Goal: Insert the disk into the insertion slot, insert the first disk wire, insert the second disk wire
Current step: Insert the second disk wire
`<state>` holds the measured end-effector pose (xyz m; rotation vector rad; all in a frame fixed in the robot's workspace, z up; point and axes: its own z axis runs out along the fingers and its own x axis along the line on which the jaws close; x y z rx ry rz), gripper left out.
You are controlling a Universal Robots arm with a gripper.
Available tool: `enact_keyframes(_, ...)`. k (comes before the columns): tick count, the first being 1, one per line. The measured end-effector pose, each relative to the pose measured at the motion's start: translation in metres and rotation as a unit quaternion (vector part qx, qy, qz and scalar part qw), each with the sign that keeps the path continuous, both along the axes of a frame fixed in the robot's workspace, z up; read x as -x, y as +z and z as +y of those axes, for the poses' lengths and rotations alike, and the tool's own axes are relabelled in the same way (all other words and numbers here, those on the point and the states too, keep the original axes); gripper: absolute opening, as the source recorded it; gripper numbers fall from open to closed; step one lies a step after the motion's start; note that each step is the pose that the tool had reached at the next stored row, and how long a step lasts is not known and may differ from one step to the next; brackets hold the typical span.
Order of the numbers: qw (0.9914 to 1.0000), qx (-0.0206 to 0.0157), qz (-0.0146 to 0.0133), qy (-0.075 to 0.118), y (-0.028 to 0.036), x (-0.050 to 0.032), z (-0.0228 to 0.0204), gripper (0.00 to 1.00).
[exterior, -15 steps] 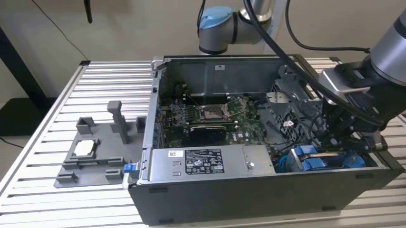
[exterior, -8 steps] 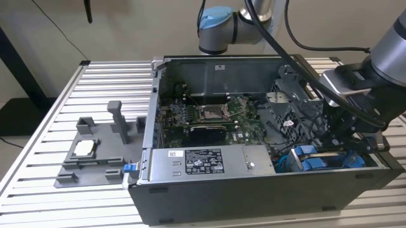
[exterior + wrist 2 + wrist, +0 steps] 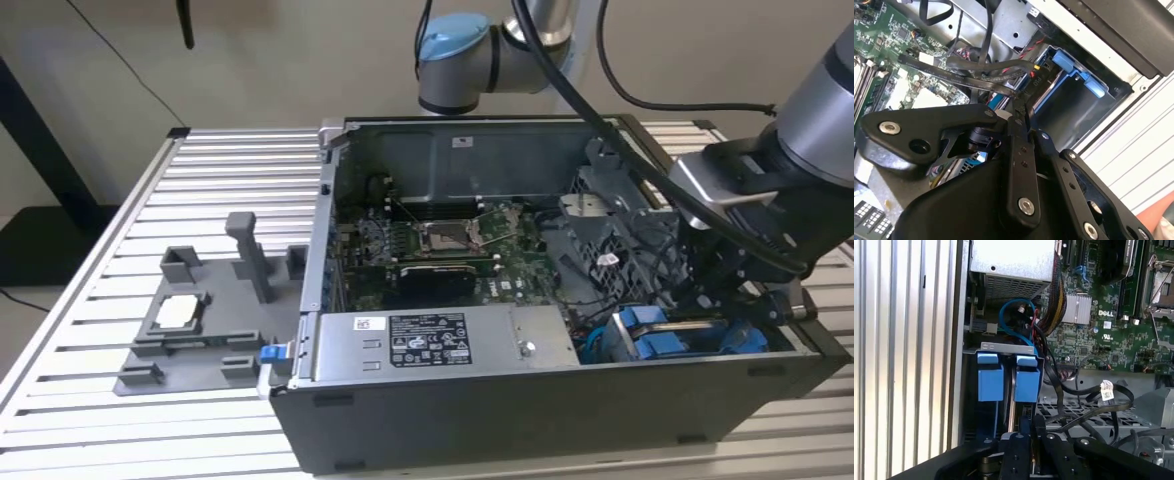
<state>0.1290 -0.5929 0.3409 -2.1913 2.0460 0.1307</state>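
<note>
The black two-finger gripper (image 3: 1021,112) stands in the lower right of the exterior view, lowered into the open dark-grey computer case (image 3: 534,420), over the grey metal drive bay with blue plastic tabs (image 3: 681,335). In the second wrist view its fingers (image 3: 1019,145) are pressed together on what appears to be a thin dark cable; what exactly they clamp cannot be confirmed. The silver-grey hard drive in its blue carrier (image 3: 1009,382) sits in the bay, blue tabs facing up, at centre left of the first wrist view, evidently seated. Black flat cables (image 3: 1089,410) lie loose beside it, within reach for connection. The slatted metal tabletop (image 3: 227,170) carries the case.
</note>
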Motion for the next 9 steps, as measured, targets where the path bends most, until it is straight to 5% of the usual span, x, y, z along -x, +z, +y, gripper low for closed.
enact_keyframes(9,1.00000,0.0030,0.0008,0.000,-0.0045,0.0003,0.0000,0.15)
